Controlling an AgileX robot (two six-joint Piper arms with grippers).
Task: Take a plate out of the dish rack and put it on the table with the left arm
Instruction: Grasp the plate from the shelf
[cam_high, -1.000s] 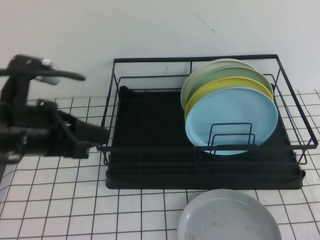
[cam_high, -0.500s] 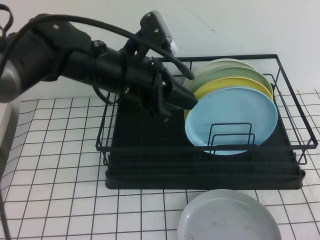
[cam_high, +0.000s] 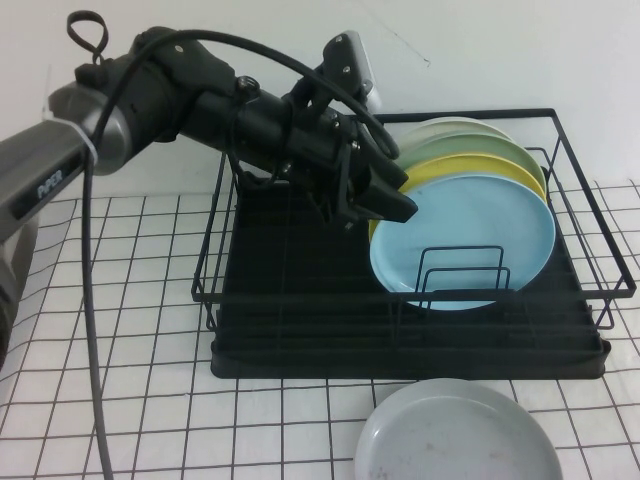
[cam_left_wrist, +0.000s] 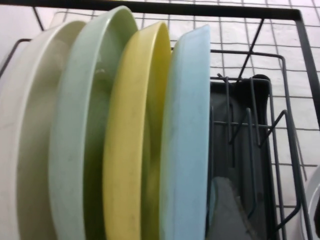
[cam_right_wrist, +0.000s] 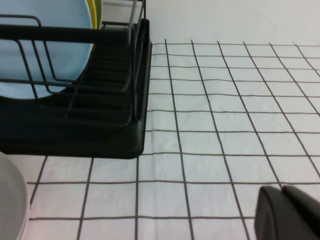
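Since half a second ago, our left arm (cam_high: 190, 90) has pushed a little further over the dish rack (cam_high: 300, 300), and the left gripper (cam_high: 392, 200) now sits right at the upper left edge of the light blue plate (cam_high: 470, 235). Its fingers are spread, but contact with the plate is unclear.

We see the light blue plate standing on edge at the front of the stack in the rack's right half, leaning back against the yellow plate (cam_high: 455, 170). Behind that come a pale green plate (cam_high: 440, 147) and a whitish plate (cam_left_wrist: 25, 145). A grey plate (cam_high: 455, 435) lies flat on the table (cam_high: 120, 400) just in front of the rack.

Our right gripper (cam_right_wrist: 292, 212) hangs low over the grid cloth beside the rack, its fingers pressed together.
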